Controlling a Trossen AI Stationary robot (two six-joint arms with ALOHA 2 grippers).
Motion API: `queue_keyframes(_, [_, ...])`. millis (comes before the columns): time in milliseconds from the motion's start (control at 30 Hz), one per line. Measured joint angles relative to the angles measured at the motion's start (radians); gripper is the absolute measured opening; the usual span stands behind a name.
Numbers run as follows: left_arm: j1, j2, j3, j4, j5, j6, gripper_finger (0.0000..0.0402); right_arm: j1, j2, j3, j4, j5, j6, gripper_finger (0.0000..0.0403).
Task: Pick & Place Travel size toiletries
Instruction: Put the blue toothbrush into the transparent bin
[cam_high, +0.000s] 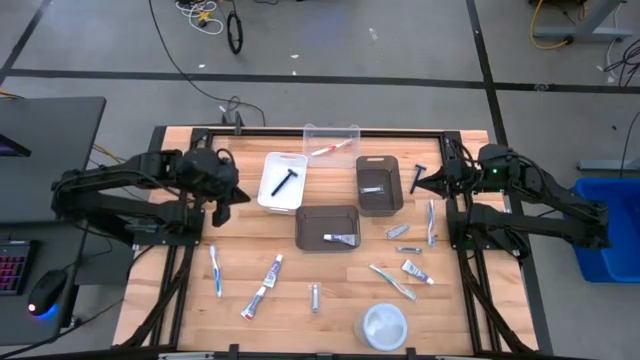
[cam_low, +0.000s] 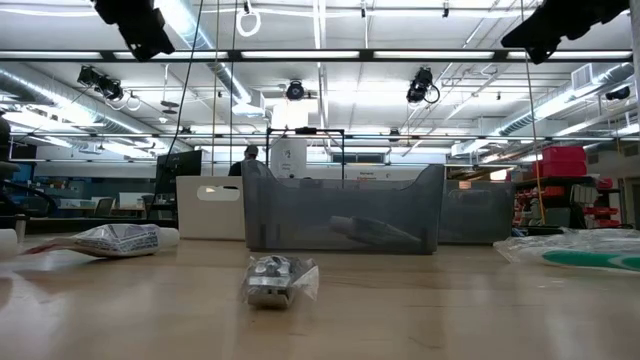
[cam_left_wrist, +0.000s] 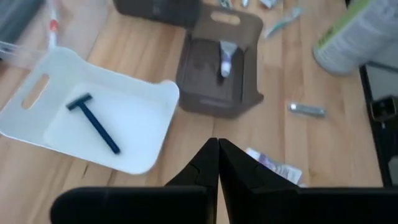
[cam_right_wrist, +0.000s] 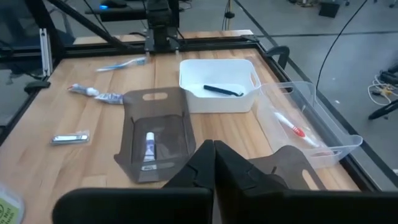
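Note:
Travel size toiletries lie on the wooden table: a blue toothbrush, toothpaste tubes, a silvery packet, a green toothbrush and a blue toothbrush. A black razor lies in the white bin. A red-tipped toothbrush lies in the clear bin. A tube lies in a dark grey bin. My left gripper hangs shut and empty above the table beside the white bin. My right gripper hangs shut and empty at the right, near a razor.
A second dark grey bin with a small item inside stands at the back, right of centre. A round white canister sits near the front edge. Small silvery tubes lie right of the front grey bin. Bare wood lies at the front left.

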Motion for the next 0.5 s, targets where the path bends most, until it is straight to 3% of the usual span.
queue_keyframes(500, [-0.070,0.055,0.000,-0.113,-0.007,0.014,0.0005,0.000,0.003,0.000,0.007,0.000,0.001,0.0013])
